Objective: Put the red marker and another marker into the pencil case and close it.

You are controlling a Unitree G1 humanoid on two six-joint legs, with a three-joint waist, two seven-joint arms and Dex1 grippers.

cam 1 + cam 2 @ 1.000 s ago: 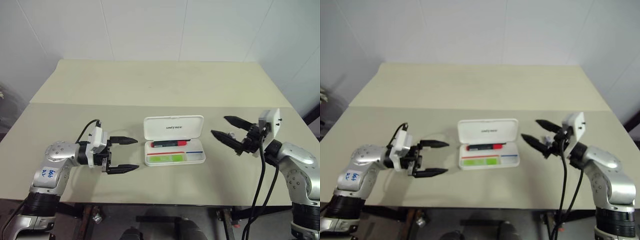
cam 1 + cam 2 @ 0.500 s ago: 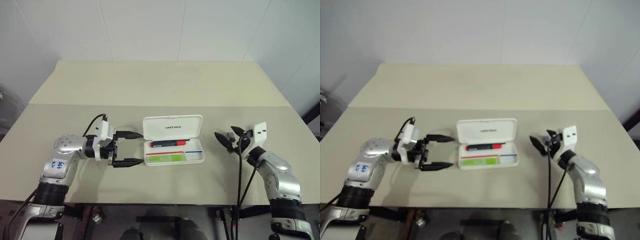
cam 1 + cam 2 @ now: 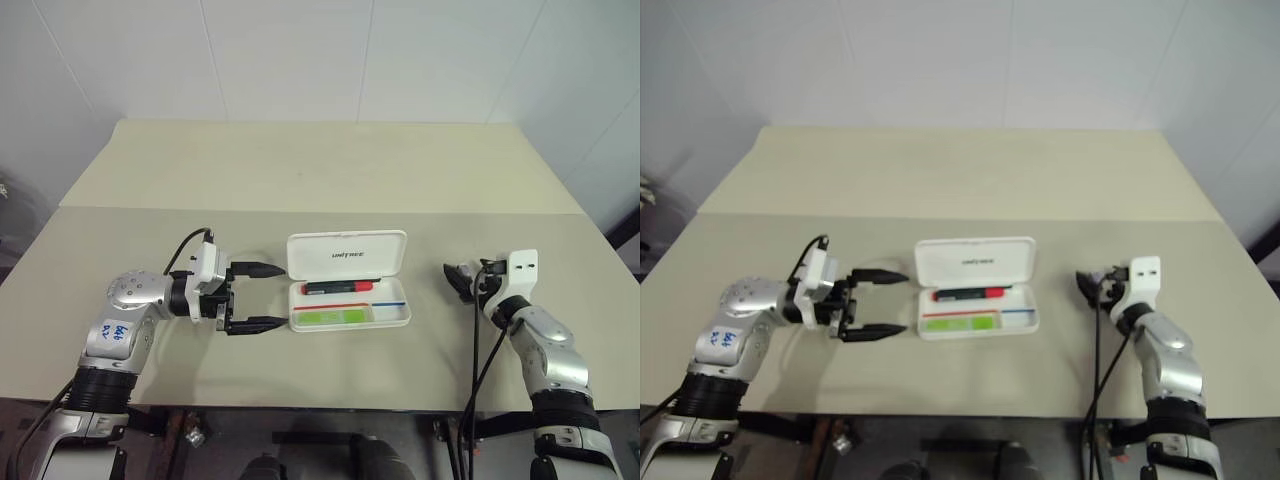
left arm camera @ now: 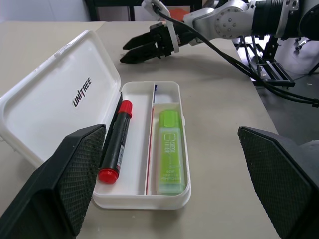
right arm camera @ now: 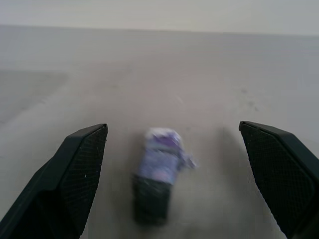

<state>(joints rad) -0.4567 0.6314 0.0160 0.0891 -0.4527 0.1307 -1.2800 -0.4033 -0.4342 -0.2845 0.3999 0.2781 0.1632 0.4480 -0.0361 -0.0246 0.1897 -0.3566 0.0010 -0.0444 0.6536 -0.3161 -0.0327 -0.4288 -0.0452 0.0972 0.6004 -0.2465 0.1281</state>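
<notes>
1. Fingers (image 4: pixel 75 174) of left gripper (image 3: pixel 262 296) spread wide, nothing between them; tips point level at the pencil case (image 3: pixel 348 257) from its left short end, just beside it, not touching.
2. Right gripper (image 3: pixel 462 279) also wide apart, empty, low over table (image 3: pixel 300 180) well to the right of case. Right wrist view: small stubby obj (image 5: pixel 158 174) w/ purple-white top and dark base lies on the table ahead, between the fingers' lines; blurred, can't tell what it is.
3. Writing: lid reads "UNITREE" in small dark caps (left wrist view, clear). Left arm carries a white sticker (image 3: pixel 114 332) w/ blue handwriting, not legible. Highlighter has faint print on the barrel, too small to read.
4. Case: white, flat, hard, rounded corners, open; lid tilted back on far side. Tray split lengthwise by a thin red/blue stripe.
5. Red marker (image 4: pixel 116 142): slim black barrel, red at both ends, lies in the compartment next to the lid, parallel to hinge.
6. Green highlighter (image 4: pixel 169 149): lime, shorter and thicker, lies flat in the near compartment, toward the left gripper's end; rest of that compartment bare.
7. Case sits mid-table, near front edge, between the two grippers.
</notes>
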